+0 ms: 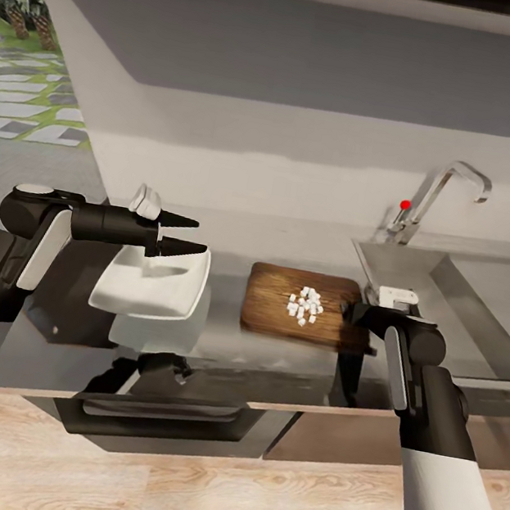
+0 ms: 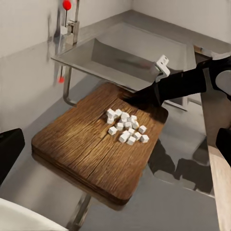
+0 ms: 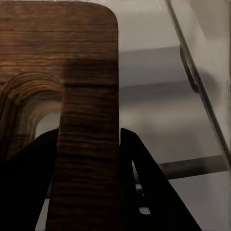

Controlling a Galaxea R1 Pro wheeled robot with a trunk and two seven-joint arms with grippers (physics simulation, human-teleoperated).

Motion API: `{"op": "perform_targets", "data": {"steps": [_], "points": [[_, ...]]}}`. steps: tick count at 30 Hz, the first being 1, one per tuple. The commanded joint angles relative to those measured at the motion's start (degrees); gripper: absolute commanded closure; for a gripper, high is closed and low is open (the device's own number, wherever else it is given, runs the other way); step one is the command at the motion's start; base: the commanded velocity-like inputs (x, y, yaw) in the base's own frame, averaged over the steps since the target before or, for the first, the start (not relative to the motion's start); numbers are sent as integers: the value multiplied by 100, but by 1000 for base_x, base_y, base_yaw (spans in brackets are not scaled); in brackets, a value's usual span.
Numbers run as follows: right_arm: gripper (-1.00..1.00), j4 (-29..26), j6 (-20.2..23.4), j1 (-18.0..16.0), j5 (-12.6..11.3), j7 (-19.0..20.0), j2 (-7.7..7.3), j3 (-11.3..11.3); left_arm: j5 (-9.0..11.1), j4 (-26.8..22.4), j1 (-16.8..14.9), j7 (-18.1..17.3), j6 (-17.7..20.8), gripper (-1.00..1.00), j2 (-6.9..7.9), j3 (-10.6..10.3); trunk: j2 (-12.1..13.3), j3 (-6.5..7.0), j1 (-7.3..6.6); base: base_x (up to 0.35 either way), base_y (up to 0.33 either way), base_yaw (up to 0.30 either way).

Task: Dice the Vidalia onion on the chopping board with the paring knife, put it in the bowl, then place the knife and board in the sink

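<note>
Grey desk carries everything, with the sink as landmark at its far right end. Just beside the sink the chopping board is held on the desk by the right hand, whose fingers are pressed onto the board's sink-side edge. Beyond the board from the sink, the left hand is open and empty above the bowl. The diced onion sits loose near the board's middle. Risk: any sudden tilt could send cubes sliding off before the bowl is under them, and the thin edge grip may slip.
</note>
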Motion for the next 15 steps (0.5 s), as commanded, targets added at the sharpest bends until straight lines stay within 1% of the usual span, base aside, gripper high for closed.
{"op": "perform_targets", "data": {"steps": [1,15], "points": [[100,-5,24,-4,-42,-23,-1,-1,32,0,-5,7,37,-100,5,-9,-3,4,1,0,0,0],[100,-5,27,-4,-42,-23,-1,-1,32,2,-5,7,40,-100,5,-9,-3,133,1,0,0,0]]}}
